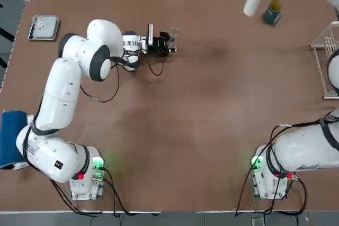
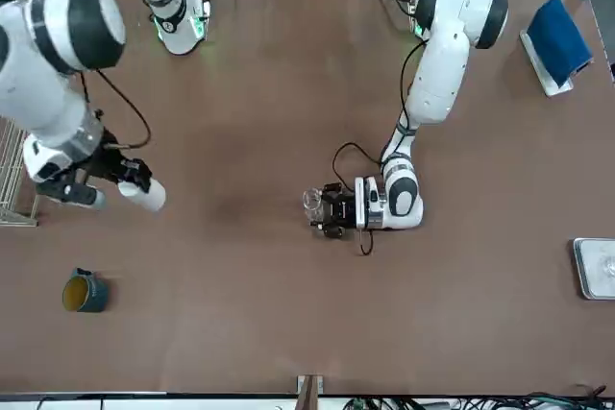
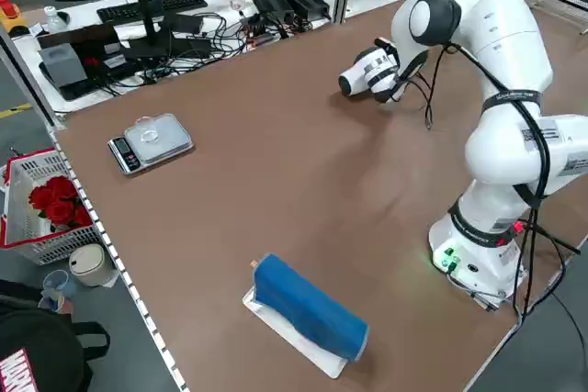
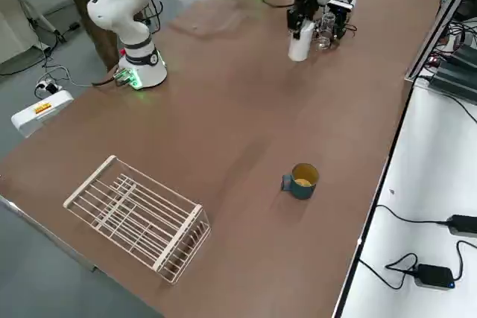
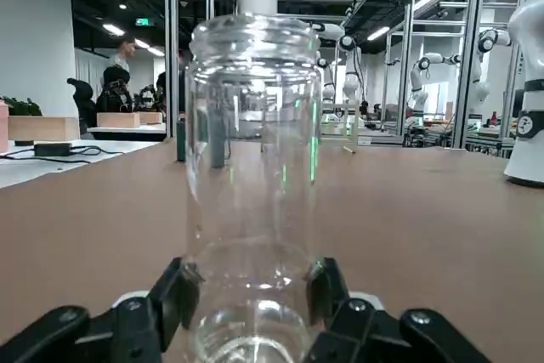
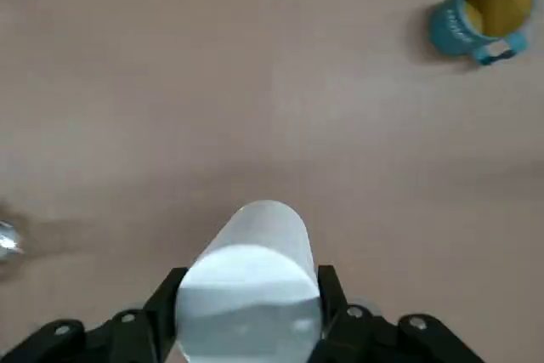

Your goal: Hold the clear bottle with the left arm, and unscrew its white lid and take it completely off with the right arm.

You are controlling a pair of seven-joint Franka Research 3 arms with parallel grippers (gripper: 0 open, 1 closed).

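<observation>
Clear bottle (image 5: 253, 210): base cut off, left wrist view.

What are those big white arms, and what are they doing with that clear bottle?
They are two robot arms on one table. The overhead picture looks down; another faces the robot, two look from its sides, and each wrist has a camera.

The left gripper holds the clear bottle, which has an open mouth. Across the table, the right gripper holds the white lid, so the lid is off.

On the table are a blue-green mug, a white wire rack, a small silver scale and something blue.
</observation>
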